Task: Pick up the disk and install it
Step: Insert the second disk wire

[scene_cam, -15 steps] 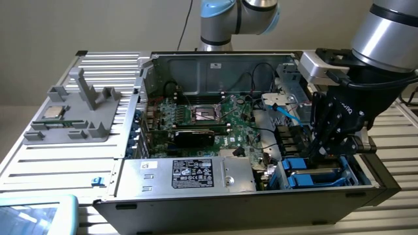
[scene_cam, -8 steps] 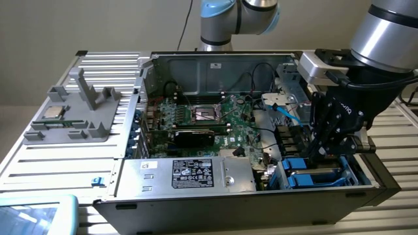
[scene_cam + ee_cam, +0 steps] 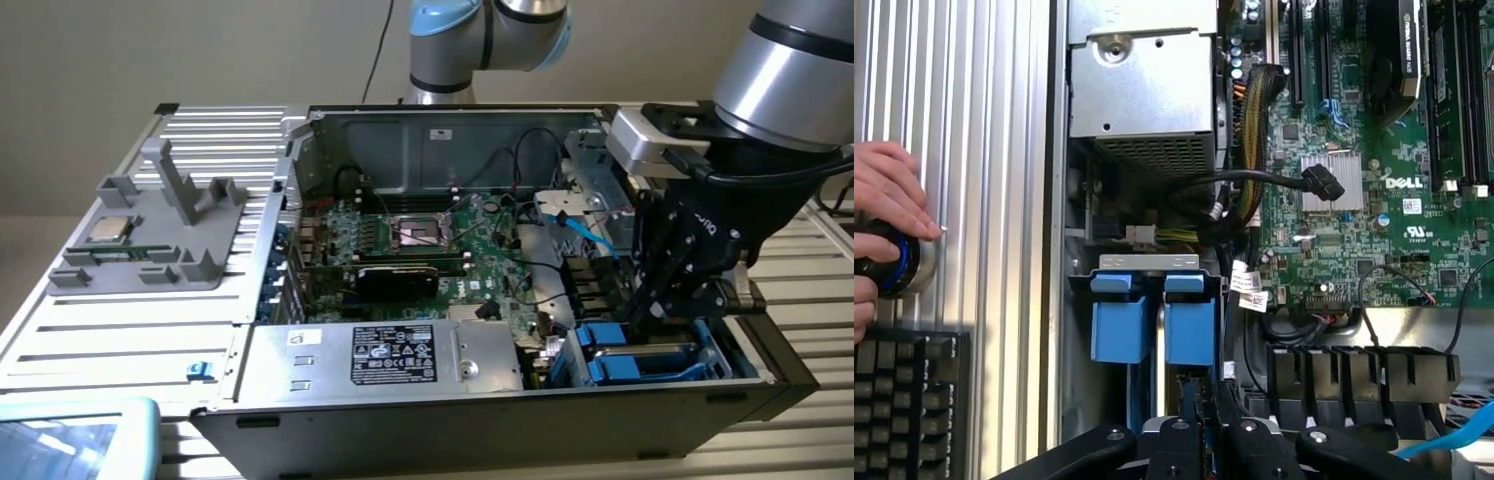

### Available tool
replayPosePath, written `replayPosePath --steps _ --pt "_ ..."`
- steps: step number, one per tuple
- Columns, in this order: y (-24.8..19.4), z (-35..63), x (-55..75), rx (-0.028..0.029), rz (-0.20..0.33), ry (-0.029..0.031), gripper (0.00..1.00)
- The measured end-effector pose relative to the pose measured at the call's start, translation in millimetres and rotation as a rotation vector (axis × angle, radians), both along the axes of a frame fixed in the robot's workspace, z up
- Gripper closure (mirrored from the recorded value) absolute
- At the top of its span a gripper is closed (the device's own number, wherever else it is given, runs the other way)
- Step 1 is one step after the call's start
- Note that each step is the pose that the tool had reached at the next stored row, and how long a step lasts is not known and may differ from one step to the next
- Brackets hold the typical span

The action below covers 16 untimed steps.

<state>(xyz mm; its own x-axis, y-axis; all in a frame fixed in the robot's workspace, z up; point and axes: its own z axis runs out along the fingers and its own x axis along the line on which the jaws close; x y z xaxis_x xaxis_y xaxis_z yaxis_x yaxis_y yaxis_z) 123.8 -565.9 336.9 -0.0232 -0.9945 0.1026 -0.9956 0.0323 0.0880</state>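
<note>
- The disk (image 3: 643,352) sits low in the drive bay at the front corner of the open computer case (image 3: 400,120), toward the exterior view's right; its blue bracket rails show around a grey metal body. In the wrist view the disk (image 3: 1152,318) appears as two blue rail tabs under a silver cross-piece, standing edge-up in the bay.
- The tool (image 3: 663,318) reaches down into that bay, its black fingers right at the disk's upper edge. In the wrist view the tool (image 3: 1204,425) has its linkages drawn close together just above the blue rails, but whether the fingers actually clamp the disk cannot be told.
- The arm (image 3: 787,60) comes in from the exterior view's upper right, its silver forearm angled steeply downward and the wrist pointing almost straight down into the case.
- Inside the case lie a green Dell motherboard (image 3: 427,240) with an open CPU socket, black cables, a light blue data cable (image 3: 587,235), and a silver power supply box (image 3: 387,355) with a black label along the front.
- On the slatted metal desk (image 3: 120,330), to the exterior view's left of the case, a grey fixture (image 3: 154,235) holds a small square CPU chip (image 3: 110,229).
- In the wrist view a person's hand (image 3: 889,195) rests on a round blue-ringed knob (image 3: 899,262), beside a black keyboard (image 3: 909,400).
</note>
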Motion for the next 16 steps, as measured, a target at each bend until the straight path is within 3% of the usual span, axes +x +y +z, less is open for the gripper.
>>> replayPosePath --steps 16 --pt "0.0 -3.4 0.0 0.0003 0.000 -0.0004 0.84"
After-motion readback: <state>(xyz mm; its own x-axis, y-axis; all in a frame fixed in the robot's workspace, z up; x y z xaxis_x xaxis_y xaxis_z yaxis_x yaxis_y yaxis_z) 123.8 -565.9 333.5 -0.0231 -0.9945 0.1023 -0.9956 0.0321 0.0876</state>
